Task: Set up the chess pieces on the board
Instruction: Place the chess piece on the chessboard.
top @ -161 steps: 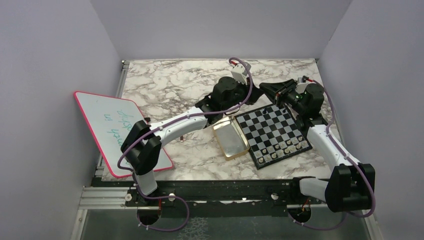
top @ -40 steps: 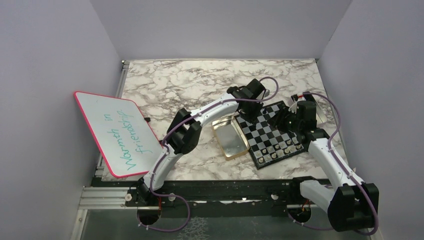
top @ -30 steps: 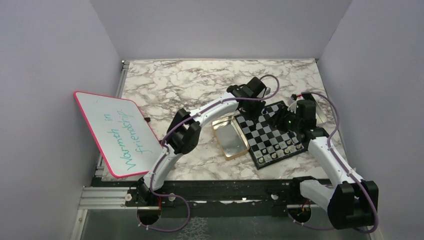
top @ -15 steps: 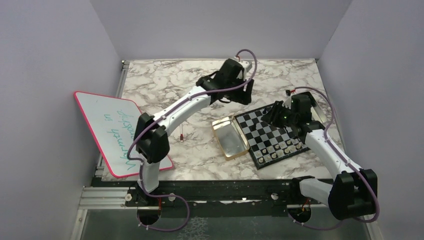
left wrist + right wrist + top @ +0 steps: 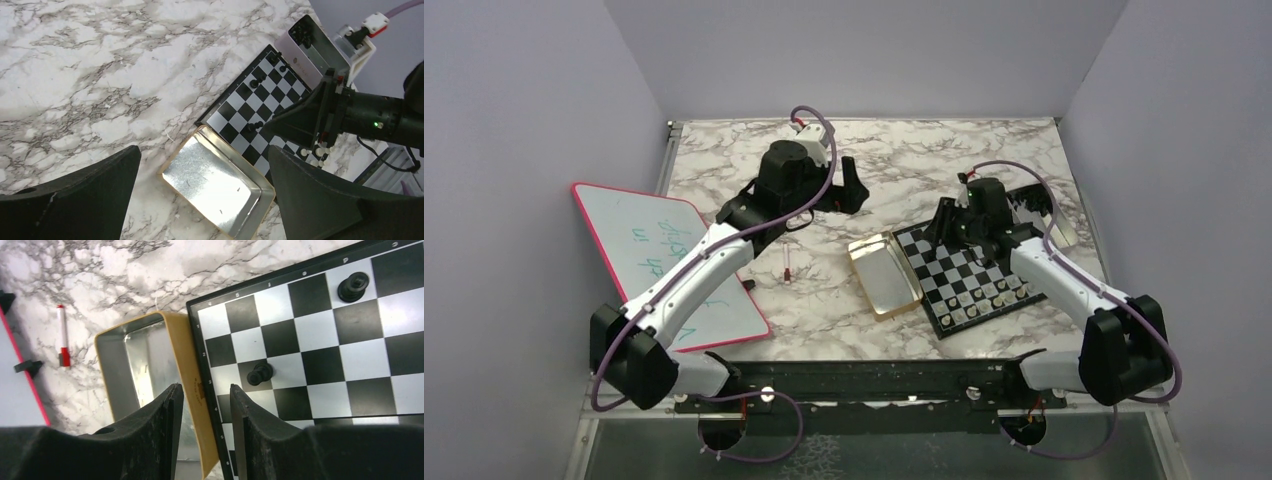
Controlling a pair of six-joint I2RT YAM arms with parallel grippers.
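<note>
As the left arm stretches out over the marble table (image 5: 724,150), the left gripper (image 5: 205,200) hangs above the bare stone, to the left of the board (image 5: 956,272) and well apart from it. Its two fingers (image 5: 75,200) stand wide apart with nothing between them, so this hand is released and grasps nothing. The right gripper (image 5: 206,430) hovers over the left edge of the board, just where the gold tin (image 5: 187,365) lies beside it. The fingers of this gripper are parted only a little. The narrow gap between them holds no piece, so this hand is also released.

The board lies on the right half of the table, turned at an angle, and the open tin is just beside its left edge. A row of white pieces (image 5: 992,294) stands along the near edge of the board. A black pawn (image 5: 260,373) stands upright near the left edge, close in front of the right fingers. A second black piece (image 5: 353,286) stands on a pale square near the border. A few more black pieces (image 5: 254,83) stand toward the far corner. Beyond that corner a deep open tin holds a small heap of dark chessmen (image 5: 302,32).

A small red and white marker (image 5: 786,264) lies on the stone between the tin and the pink-rimmed whiteboard (image 5: 624,225), which rests at the left side of the table.
</note>
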